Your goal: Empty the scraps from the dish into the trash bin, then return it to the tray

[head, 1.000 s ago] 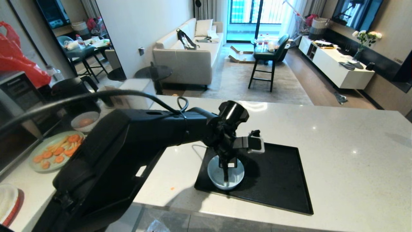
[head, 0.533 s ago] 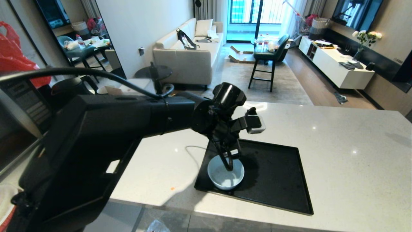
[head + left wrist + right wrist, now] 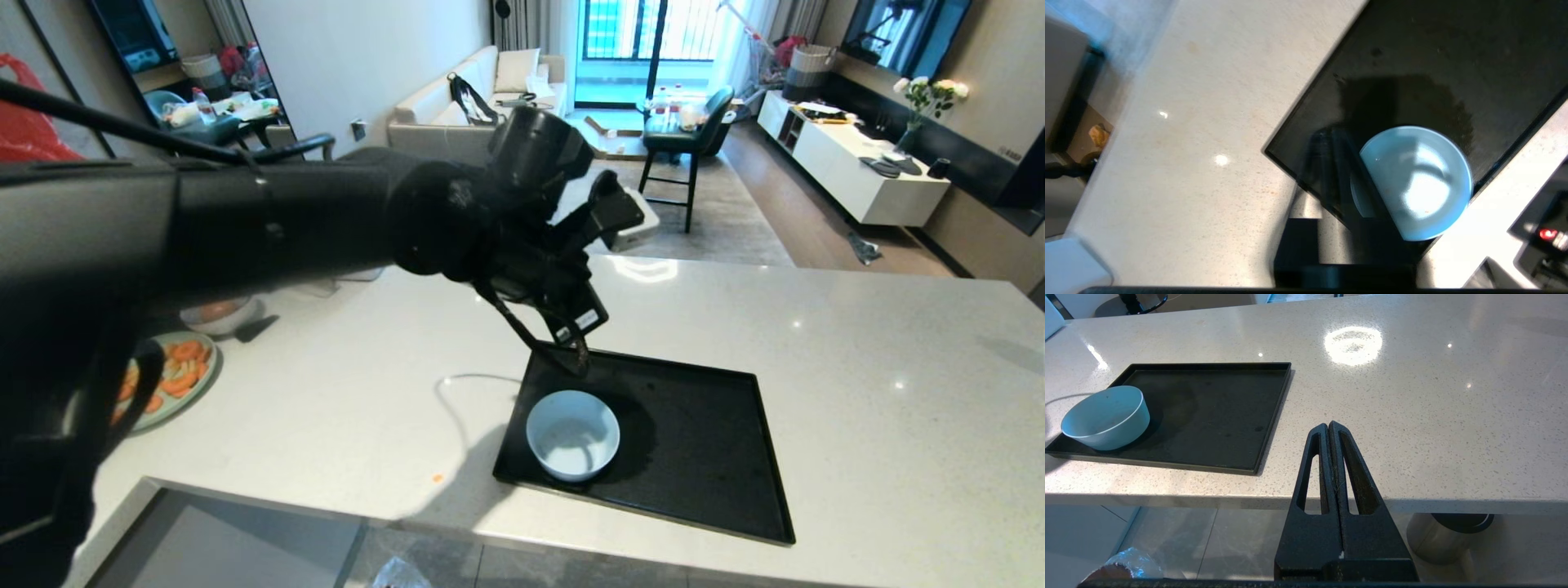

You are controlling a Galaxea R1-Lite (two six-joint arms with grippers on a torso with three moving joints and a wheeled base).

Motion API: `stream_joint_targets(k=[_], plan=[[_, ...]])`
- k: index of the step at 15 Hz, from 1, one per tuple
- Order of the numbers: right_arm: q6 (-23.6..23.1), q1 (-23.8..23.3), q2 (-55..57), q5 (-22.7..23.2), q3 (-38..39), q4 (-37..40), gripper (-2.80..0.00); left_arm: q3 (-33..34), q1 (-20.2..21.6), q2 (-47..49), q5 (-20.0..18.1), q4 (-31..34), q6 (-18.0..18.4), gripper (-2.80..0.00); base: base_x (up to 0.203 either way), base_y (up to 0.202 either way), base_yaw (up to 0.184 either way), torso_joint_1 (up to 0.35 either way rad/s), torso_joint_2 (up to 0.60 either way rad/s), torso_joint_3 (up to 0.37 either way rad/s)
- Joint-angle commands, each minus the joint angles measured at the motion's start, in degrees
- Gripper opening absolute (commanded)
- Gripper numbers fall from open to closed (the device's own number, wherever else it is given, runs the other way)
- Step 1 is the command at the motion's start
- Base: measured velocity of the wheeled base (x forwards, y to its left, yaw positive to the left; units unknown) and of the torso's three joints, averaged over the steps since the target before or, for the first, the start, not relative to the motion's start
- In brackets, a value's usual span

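Note:
The dish [image 3: 572, 433], a small light blue bowl, stands bare inside at the near left corner of the black tray [image 3: 694, 457]. It also shows in the left wrist view as the dish [image 3: 1421, 179] on the tray [image 3: 1412, 49], and in the right wrist view as the dish [image 3: 1106, 416] on the tray [image 3: 1216, 412]. My left gripper [image 3: 575, 363] hangs shut and empty above the tray's far left edge, clear of the dish. My right gripper [image 3: 1329, 425] is parked shut higher than the counter top, by its front edge. A corner of the trash bin [image 3: 1120, 565] peeks out under the counter. The scraps are out of view.
A pale green plate [image 3: 175, 371] with carrot slices and a greyer bowl [image 3: 216, 314] sit at the counter's left. An orange crumb [image 3: 438, 478] lies near the front edge. A brushed-steel cylinder [image 3: 1445, 535] stands on the floor below the counter.
My left gripper has let go of the dish's rim, risen up and back from it, and its fingers have shut. The dish stays on the tray.

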Motion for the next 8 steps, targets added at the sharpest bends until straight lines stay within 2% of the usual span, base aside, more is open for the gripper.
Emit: stream_joint_targets(k=[1,4,6,8], plan=[[0.02,0.01,-0.02,-0.03,0.00,-0.02,-2.80,0.43,0.06,-5.76,0.04,0.11,-0.88,-2.80,0.000,0.000,0.000,0.000,0.00,0.000],[0.02,0.01,-0.02,0.06,0.00,-0.02,-2.80,4.30,0.39,-13.24,0.31,0.03,-4.79,-2.80,0.000,0.000,0.000,0.000,0.00,0.000],[0.02,0.01,-0.02,0.06,0.00,-0.02,-2.80,9.60,0.51,-19.47,0.59,-0.05,-7.71,-2.80,0.000,0.000,0.000,0.000,0.00,0.000],[0.02,0.01,-0.02,-0.03,0.00,-0.02,-2.80,17.70,1.74,-26.15,0.68,-1.27,-9.05,-2.80,0.000,0.000,0.000,0.000,0.00,0.000]])
